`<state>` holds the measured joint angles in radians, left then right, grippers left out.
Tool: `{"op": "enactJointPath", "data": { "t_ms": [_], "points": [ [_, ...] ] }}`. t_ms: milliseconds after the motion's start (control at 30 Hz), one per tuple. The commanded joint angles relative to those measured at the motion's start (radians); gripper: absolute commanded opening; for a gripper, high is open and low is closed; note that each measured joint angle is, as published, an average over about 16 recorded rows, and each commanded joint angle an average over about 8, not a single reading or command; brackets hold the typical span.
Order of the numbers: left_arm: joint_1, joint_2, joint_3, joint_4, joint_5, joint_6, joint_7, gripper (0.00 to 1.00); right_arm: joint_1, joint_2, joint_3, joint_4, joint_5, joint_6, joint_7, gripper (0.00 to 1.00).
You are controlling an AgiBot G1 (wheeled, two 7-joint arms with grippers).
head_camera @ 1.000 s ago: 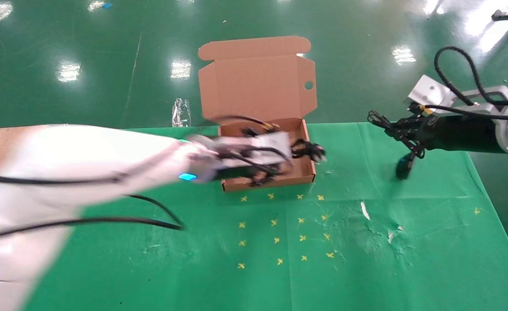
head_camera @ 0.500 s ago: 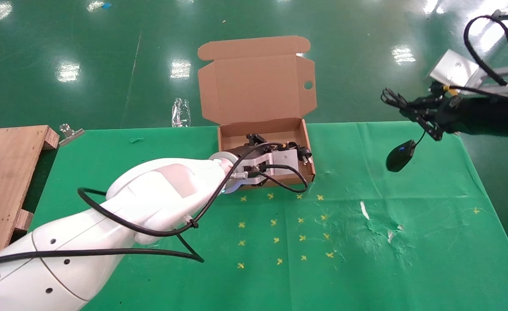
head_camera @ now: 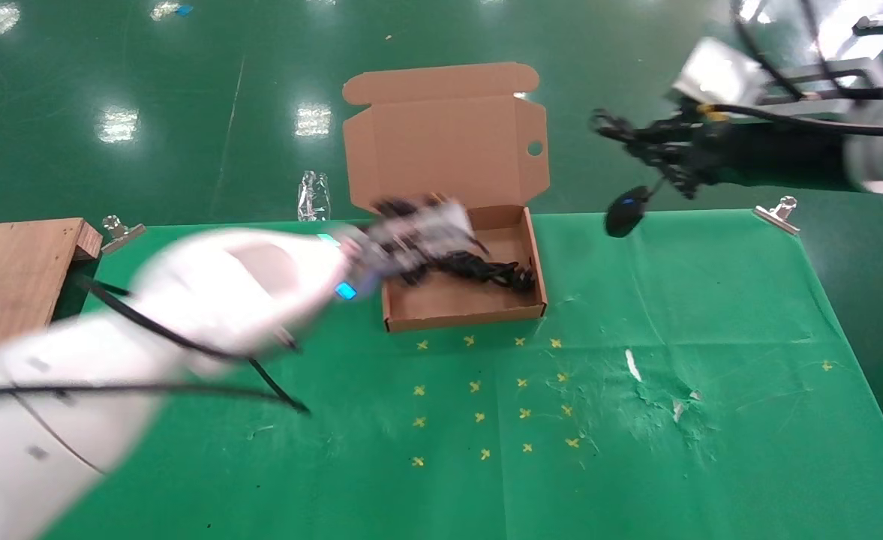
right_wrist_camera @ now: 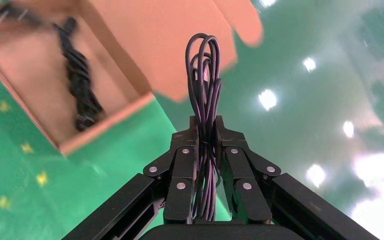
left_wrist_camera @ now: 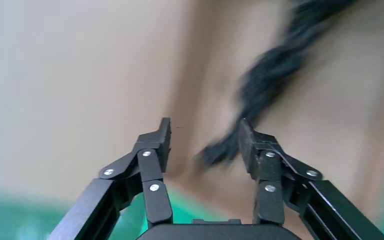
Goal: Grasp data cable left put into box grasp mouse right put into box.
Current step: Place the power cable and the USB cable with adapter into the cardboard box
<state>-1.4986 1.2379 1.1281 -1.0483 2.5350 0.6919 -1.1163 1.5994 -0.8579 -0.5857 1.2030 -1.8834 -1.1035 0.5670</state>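
Note:
The brown box (head_camera: 456, 304) stands open at the table's back middle, lid flap up. The coiled black data cable (head_camera: 486, 268) lies inside it, also seen in the right wrist view as the data cable (right_wrist_camera: 80, 85) in the box (right_wrist_camera: 25, 70). My left gripper (head_camera: 411, 225), blurred, hovers over the box's left part; the left gripper (left_wrist_camera: 204, 137) is open and empty, with the data cable (left_wrist_camera: 275, 65) beyond its fingers. My right gripper (head_camera: 651, 142) is up at the back right. The right gripper (right_wrist_camera: 206, 122) is shut on the mouse's bundled wire (right_wrist_camera: 203, 75). The mouse (head_camera: 625, 214) dangles below, right of the box.
A wooden board (head_camera: 13, 262) lies at the table's left end. Metal clips (head_camera: 122, 229) (head_camera: 779, 210) hold the green cloth at the back edge. Yellow cross marks (head_camera: 479, 386) and a torn patch (head_camera: 659, 405) mark the cloth in front of the box.
My left gripper has let go of the data cable, which now lies in the box, and has drawn back to the left. The right arm has carried the dangling mouse leftward toward the box.

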Motion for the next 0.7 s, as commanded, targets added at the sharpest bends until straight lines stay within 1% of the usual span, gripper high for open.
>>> {"op": "enactJointPath", "data": {
  "t_ms": [33, 167, 267, 467, 700],
  "points": [
    [-0.022, -0.040, -0.027, 0.017, -0.035, -0.007, -0.028, 1.00, 0.010, -0.035, -0.010, -0.023, 0.005, 0.005, -0.027, 0.00],
    [-0.044, -0.153, -0.066, 0.044, -0.041, -0.007, -0.053, 1.00, 0.036, -0.135, -0.025, -0.116, 0.039, 0.021, -0.118, 0.00],
    [-0.048, -0.194, -0.077, 0.058, -0.021, -0.006, -0.066, 1.00, 0.054, -0.209, -0.030, -0.184, 0.080, 0.025, -0.190, 0.00],
    [-0.043, -0.204, -0.081, 0.052, 0.005, -0.003, -0.085, 1.00, 0.074, -0.329, -0.033, -0.310, 0.153, 0.024, -0.312, 0.00],
    [-0.040, -0.205, -0.083, 0.043, 0.016, 0.002, -0.096, 1.00, 0.081, -0.417, -0.040, -0.474, 0.199, 0.001, -0.411, 0.00]
  ]
}}
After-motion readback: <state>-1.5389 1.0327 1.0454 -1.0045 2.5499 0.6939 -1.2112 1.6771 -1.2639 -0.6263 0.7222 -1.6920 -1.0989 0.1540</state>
